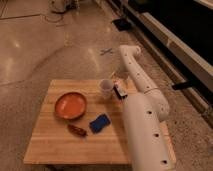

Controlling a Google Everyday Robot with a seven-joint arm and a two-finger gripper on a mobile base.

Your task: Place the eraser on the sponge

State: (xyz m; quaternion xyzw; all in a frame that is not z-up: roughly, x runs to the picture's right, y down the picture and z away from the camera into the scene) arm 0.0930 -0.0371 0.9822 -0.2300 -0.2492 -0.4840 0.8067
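The eraser (119, 92), a small dark block with a white face, lies on the wooden table (50, 145) just right of a white cup (105, 89). The blue sponge (99, 123) lies nearer the front, about a hand's width from the eraser. My gripper (120, 78) hangs from the white arm (131, 60) directly above the eraser, open and holding nothing. The arm's thick lower link (145, 135) covers the right side of the table.
A round orange plate (70, 105) sits left of the cup. In front of the plate and left of the sponge lies a dark red-brown oblong thing (77, 130). A dark counter (175, 40) runs along the right, and polished floor surrounds the table.
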